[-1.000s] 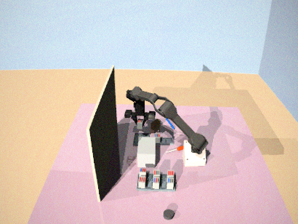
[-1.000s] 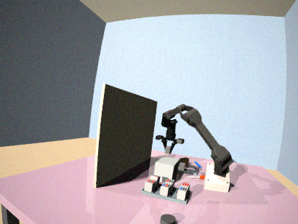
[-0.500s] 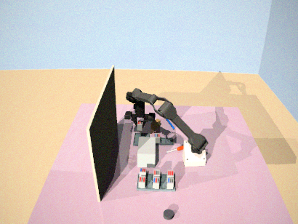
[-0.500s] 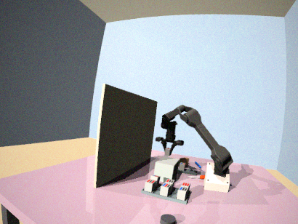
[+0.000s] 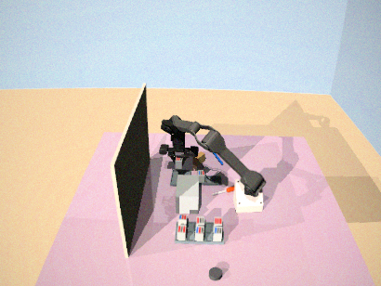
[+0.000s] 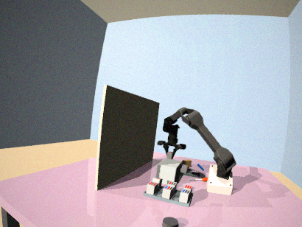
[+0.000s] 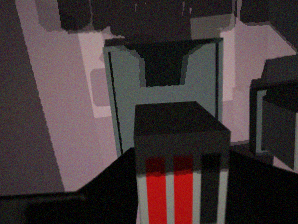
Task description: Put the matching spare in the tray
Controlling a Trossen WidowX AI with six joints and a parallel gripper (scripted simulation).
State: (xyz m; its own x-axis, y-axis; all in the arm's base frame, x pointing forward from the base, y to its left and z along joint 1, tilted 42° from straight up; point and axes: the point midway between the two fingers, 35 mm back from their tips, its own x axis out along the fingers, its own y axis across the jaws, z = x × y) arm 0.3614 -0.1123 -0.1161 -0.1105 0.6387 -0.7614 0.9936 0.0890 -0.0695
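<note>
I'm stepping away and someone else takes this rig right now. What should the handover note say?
Gripper: shut on a spare block whose label shows two red bars and one dark bar.
Position: the block hangs over the grey-green tray, behind the mounted unit. The wrist view shows the tray directly beneath; whether the block touches it cannot be told.
Other things: more spares sit in the rack in front of the unit.
Done: one spare picked and carried to the tray.
Left: lower it into the tray, open the gripper, pull back. The unit's back code is not readable in these views, so the match is unconfirmed.
</note>
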